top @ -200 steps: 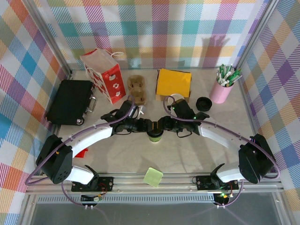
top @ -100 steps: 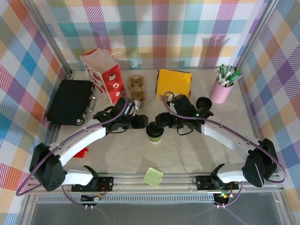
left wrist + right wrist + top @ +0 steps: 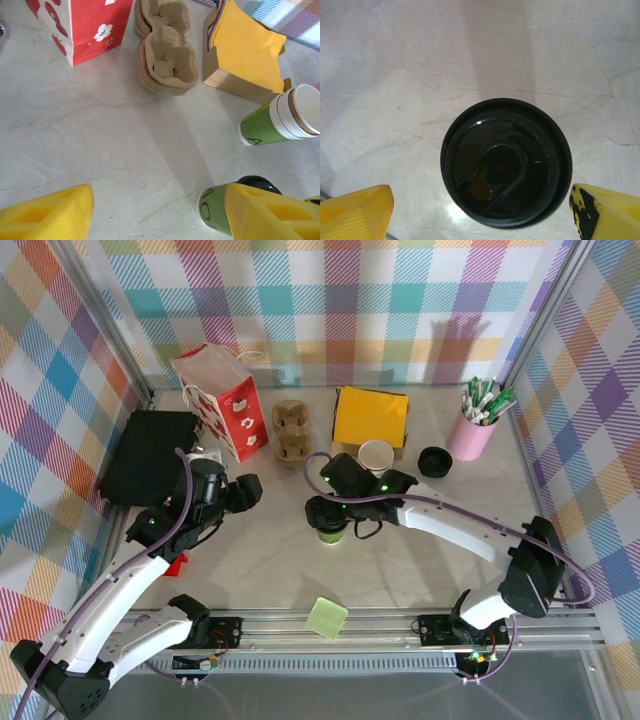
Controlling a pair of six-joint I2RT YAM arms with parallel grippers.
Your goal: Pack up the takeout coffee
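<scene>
Takeout coffee (image 3: pixel 215 210), a green printed paper cup capped with a glossy black plastic lid (image 3: pixel 506 162) moulded with an oval sip tab, stands upright on a marble-look tabletop (image 3: pixel 400 575), in front of and slightly right of a moulded brown pulp cup carrier (image 3: pixel 292 432). The right gripper (image 3: pixel 330 510) hangs directly over it, its yellow fingers (image 3: pixel 355 212) spread wide on either side of the lid and grasping nothing. The left gripper (image 3: pixel 246 492), in front of and left of the carrier, is partly open and empty. A dark mark like an "O" shows on the coffee's side and one like an "A" on a stack of nested paper cups (image 3: pixel 277 120) (uncapped, cream-white at the rim) standing right of the carrier; the rest of the print cannot be read. Yellow paper napkins (image 3: pixel 250 45) drape over a brown cardboard box (image 3: pixel 235 82) also right of the carrier. A red paper bag (image 3: pixel 87 25) printed with white flowers stands to the carrier's left.
</scene>
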